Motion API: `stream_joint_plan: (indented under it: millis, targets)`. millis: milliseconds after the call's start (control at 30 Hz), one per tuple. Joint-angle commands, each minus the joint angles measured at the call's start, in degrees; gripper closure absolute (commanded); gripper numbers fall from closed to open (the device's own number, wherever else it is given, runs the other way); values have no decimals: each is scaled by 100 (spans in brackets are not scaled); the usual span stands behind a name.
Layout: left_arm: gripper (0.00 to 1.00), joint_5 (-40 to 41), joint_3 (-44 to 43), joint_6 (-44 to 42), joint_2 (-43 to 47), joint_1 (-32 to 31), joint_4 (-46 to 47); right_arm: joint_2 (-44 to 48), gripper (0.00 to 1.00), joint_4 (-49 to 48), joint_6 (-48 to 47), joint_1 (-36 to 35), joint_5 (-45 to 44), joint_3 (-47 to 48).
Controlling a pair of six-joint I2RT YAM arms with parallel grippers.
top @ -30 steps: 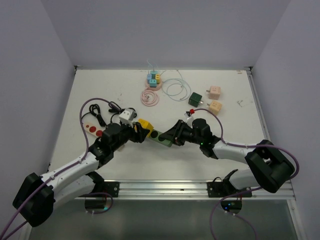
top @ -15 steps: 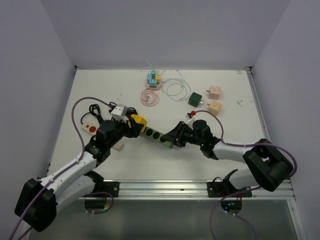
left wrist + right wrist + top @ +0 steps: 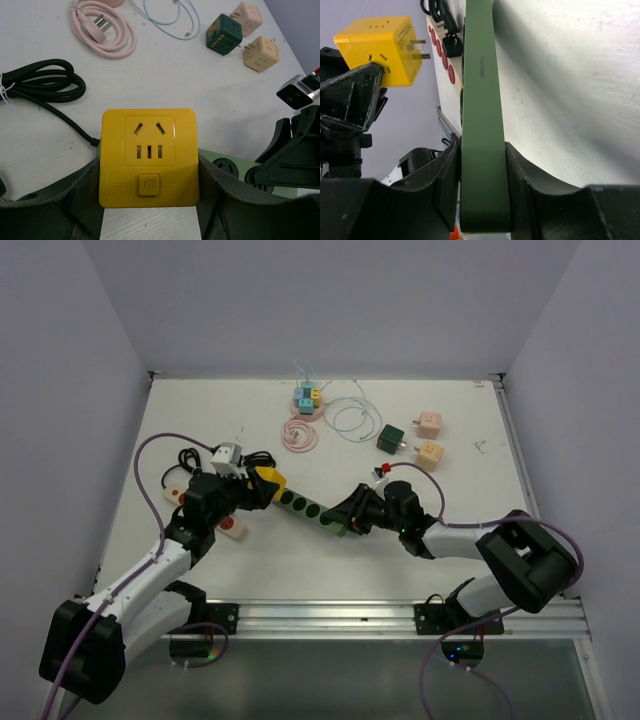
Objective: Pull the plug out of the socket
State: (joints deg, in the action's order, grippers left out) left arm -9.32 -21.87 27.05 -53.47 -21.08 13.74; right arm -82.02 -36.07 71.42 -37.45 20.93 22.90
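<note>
The yellow cube plug is held in my left gripper, which is shut on its sides. In the right wrist view the plug hangs in the air with its metal prongs bare, apart from the green power strip. My right gripper is shut on the near end of that strip. In the top view the plug is at the strip's left end, with my left gripper to its left and my right gripper at the strip's right end.
A black coiled cable and a white strip with red buttons lie by the left arm. A pink cable, a pale blue cable, a dark green cube and two peach cubes lie further back.
My left gripper has moved left and back with the yellow plug, away from my right gripper. More of the green strip's sockets show now. The right gripper has hardly moved.
</note>
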Motion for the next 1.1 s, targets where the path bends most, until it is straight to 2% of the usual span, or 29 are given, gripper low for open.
stream_joint_plan:
  millis: [0, 200, 233, 300, 400, 567, 700, 767, 833, 967, 1000, 1067]
  targets:
    - [99, -123, -441, 107, 293, 16, 42, -410, 98, -74, 82, 1, -168, 162]
    - [93, 219, -933, 196, 847, 16, -643, -1597, 90, -708, 302, -60, -80, 1057]
    - [91, 325, -1020, 187, 891, 16, -792, -1737, 89, -673, 294, -104, -89, 1459]
    - [90, 562, -1214, 187, 1040, 16, -1100, -2141, 85, -349, 224, -218, -168, 1927]
    - [88, 809, -1373, 108, 1163, 16, -1365, -2835, 76, -49, 267, -376, -264, 3120]
    - [84, 1247, -1461, 37, 1234, 16, -1891, -4136, 72, 653, 285, -596, -274, 4827]
    - [83, 1363, -1399, 11, 1348, 25, -2007, -4962, 62, 1127, 364, -684, -335, 6021]
    - [82, 1398, -1373, 20, 1383, 16, -2033, -5130, 57, 1496, 303, -746, -344, 6340]
    - [82, 1407, -1373, 37, 1384, 16, -2068, -5262, 48, 1560, 329, -755, -353, 6525]
    - [82, 1424, -1355, 64, 1410, 16, -2112, -5246, 39, 1655, 338, -746, -379, 6500]
    - [81, 1416, -1347, 72, 1401, 16, -2121, -5211, 33, 1700, 259, -746, -388, 6465]
    - [81, 1389, -1329, 81, 1410, 16, -2129, -5062, 29, 1788, 171, -746, -405, 6403]
